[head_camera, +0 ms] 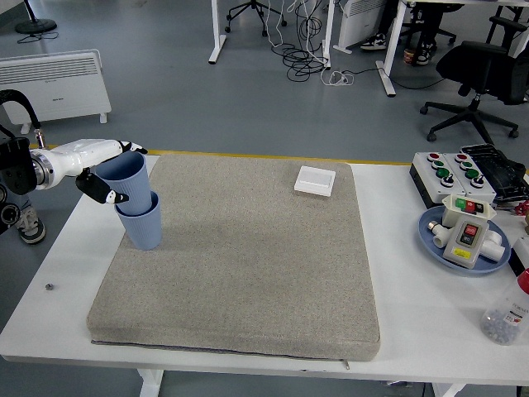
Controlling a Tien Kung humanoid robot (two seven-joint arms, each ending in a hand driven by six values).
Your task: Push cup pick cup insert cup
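Note:
Two blue cups stand stacked at the left edge of the grey mat [240,256]. The upper cup [129,180] sits tilted inside the lower cup [142,226], which stands upright on the mat. My left hand [106,172] comes in from the left, white with black fingertips. Its fingers are spread loosely around the upper cup's left side and rim, and I cannot tell whether they still touch it. The right arm is out of view.
A small white square box [315,179] lies at the mat's far edge. At the right are a button box [457,169], a blue plate [431,229] bearing a switch unit, and a clear bottle [506,316]. A small dark screw [49,287] lies on the table at the left.

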